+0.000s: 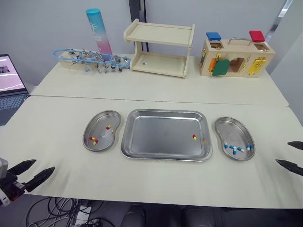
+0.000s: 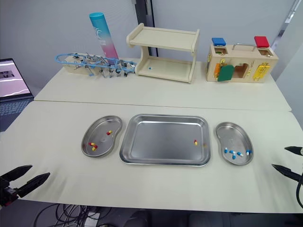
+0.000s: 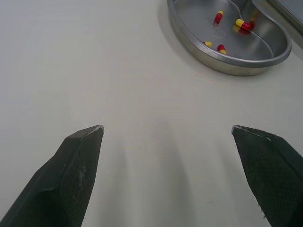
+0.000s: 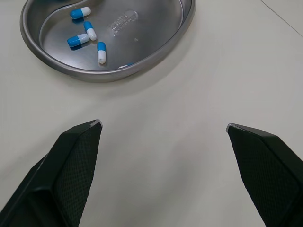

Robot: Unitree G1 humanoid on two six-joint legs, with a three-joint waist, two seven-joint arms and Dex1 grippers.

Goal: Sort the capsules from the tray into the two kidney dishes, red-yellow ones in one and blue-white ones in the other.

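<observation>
A steel tray (image 1: pixel 161 137) lies mid-table with one red-yellow capsule (image 1: pixel 194 137) near its right side. To its left, a kidney dish (image 1: pixel 102 120) holds several red-yellow capsules (image 3: pixel 242 24). On the tray's right, the other kidney dish (image 1: pixel 229 130) holds several blue-white capsules (image 4: pixel 80 38). My left gripper (image 1: pixel 43 165) hovers open and empty at the table's front left edge, well short of the left dish (image 3: pixel 189 45). At the far right edge, beside the right dish (image 4: pixel 142 28), my right gripper (image 1: pixel 282 152) is open and holds nothing.
Along the back stand a wooden shelf (image 1: pixel 161 47), a wooden lock box (image 1: pixel 236 56), a tall blue-pink tube (image 1: pixel 98 30) and a blue rack of tools (image 1: pixel 90 59). A laptop (image 1: pixel 9 85) sits off the table's left side. Cables (image 1: pixel 66 208) lie below the front edge.
</observation>
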